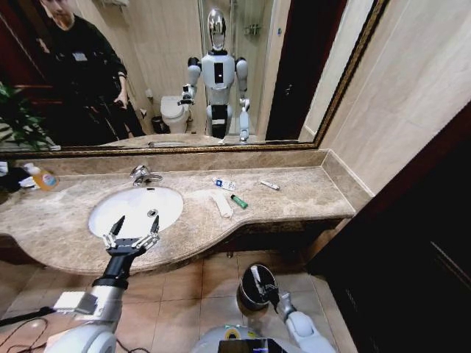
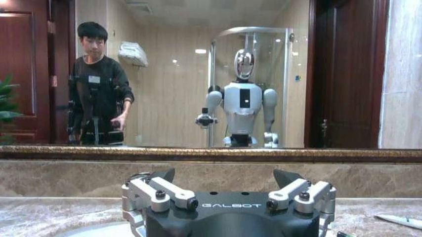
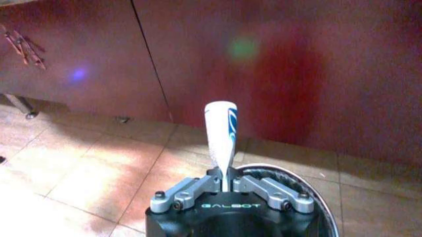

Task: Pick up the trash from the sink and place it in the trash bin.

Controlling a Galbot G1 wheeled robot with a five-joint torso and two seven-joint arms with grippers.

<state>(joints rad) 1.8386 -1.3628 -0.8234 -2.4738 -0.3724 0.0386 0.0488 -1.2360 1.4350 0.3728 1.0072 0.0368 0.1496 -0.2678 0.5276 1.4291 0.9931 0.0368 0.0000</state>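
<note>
Right gripper [image 3: 228,183] clamped on white tube [image 3: 220,133], low above trash bin [image 1: 249,300] on floor. Left gripper [image 1: 132,229] spread wide over front rim of sink [image 1: 118,206]. Remaining trash [image 1: 223,203] on marble counter [image 1: 309,193].

The beige marble counter [image 1: 294,193] holds a white oval sink [image 1: 118,209]. Right of the sink lie a flat white strip [image 1: 221,204], a small green-capped piece [image 1: 239,201], a blue-labelled white sachet [image 1: 224,184] and a thin white tube [image 1: 269,185]. A clear bottle with an orange-yellow label [image 1: 42,177] lies at the far left. The small round black bin [image 1: 254,288] stands on the tan tiled floor [image 1: 213,283].
</note>
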